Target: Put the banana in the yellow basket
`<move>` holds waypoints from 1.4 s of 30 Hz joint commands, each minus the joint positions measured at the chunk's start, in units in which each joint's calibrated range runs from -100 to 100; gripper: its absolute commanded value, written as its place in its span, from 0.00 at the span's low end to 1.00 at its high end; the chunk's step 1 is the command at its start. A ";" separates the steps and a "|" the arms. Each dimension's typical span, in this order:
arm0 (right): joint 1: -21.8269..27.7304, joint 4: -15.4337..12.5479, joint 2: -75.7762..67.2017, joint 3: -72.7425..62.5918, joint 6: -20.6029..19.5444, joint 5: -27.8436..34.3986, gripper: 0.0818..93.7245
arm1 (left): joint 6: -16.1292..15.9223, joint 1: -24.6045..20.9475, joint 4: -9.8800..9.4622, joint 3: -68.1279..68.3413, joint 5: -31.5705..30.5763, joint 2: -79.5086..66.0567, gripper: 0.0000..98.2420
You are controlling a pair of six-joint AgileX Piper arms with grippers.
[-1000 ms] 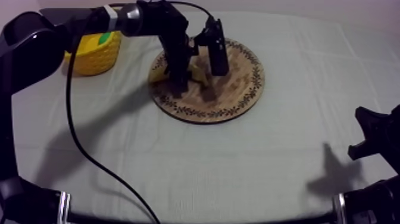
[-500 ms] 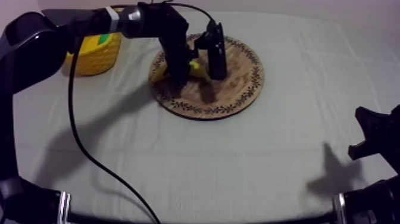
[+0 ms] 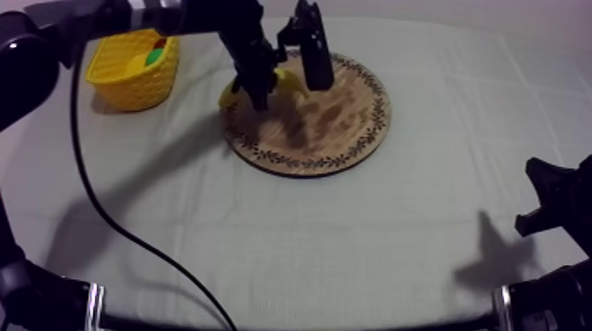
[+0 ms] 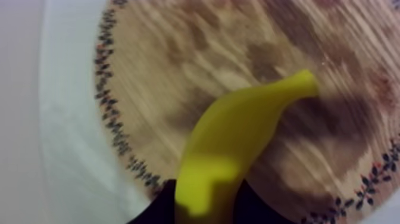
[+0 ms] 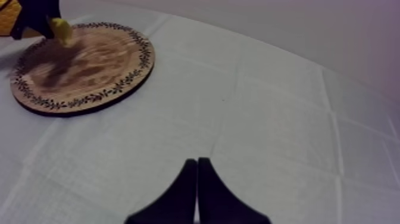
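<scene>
While the right gripper (image 5: 197, 164) lies low at the lower right of the top view, its fingers pressed together on nothing, the work is being done farther off. Beyond a wide bare stretch of cloth (image 3: 291, 246), the wooden board (image 3: 344, 123) is seen at upper centre. Over its left rim the banana (image 4: 238, 137) is pinched around its middle by the left gripper (image 3: 254, 88) and appears raised off the wood. The lift is judged still under way and the carry yet to begin. A sideways move toward the upper left is called for next, where the yellow basket (image 3: 110, 84) stands near the table's far edge, well apart from the board. The banana should be carried high enough to clear the basket's rim. Nothing is seen lying between board and basket.
</scene>
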 commanded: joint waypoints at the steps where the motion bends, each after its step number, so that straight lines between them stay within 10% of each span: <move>1: 0.00 0.00 0.00 -0.03 0.00 -0.03 0.00 | -0.09 -0.39 0.72 2.14 0.09 -6.09 0.22; 22: 0.00 0.00 0.00 -0.03 0.00 -0.03 0.00 | 4.77 -9.52 3.95 14.78 18.82 -43.68 0.24; 42: 0.00 0.00 0.00 -0.03 0.00 -0.03 0.00 | 17.93 -21.81 4.01 9.23 22.76 -37.35 0.26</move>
